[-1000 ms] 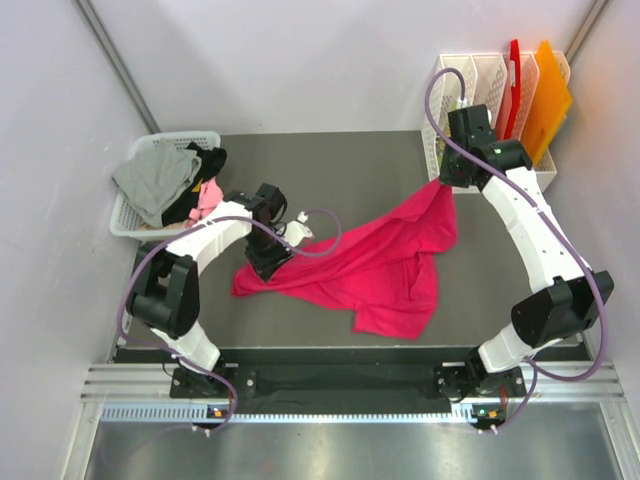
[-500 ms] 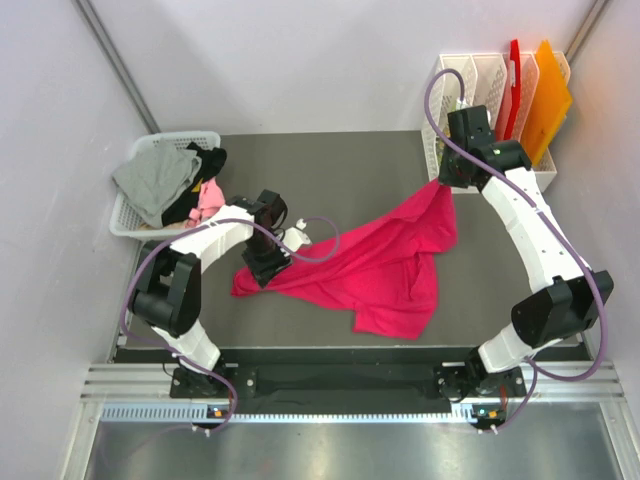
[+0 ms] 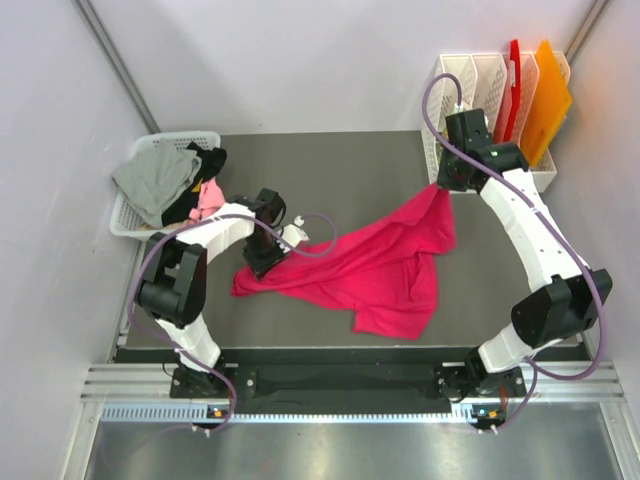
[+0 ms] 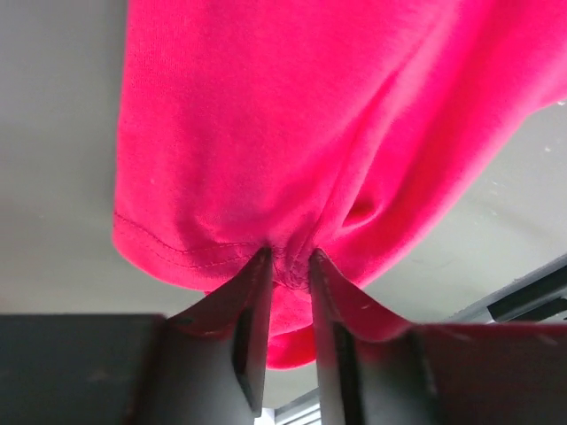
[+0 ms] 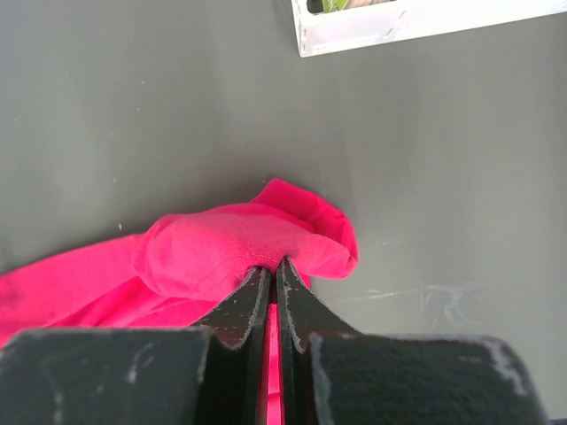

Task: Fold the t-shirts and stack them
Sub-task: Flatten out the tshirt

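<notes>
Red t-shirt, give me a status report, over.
Left gripper pinching red t-shirt hem. Right gripper shut on far corner. Cloth rumpled, unfolded, on table. Laundry basket stands apart.

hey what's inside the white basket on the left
A grey t-shirt lies on top, over the basket rim; a black t-shirt and a pink t-shirt show beside it. Anything beneath them is covered.

left gripper narrower than a moment ago, jaws closing onto the left hem of the crimson t-shirt, right gripper still shut on its corner
</notes>
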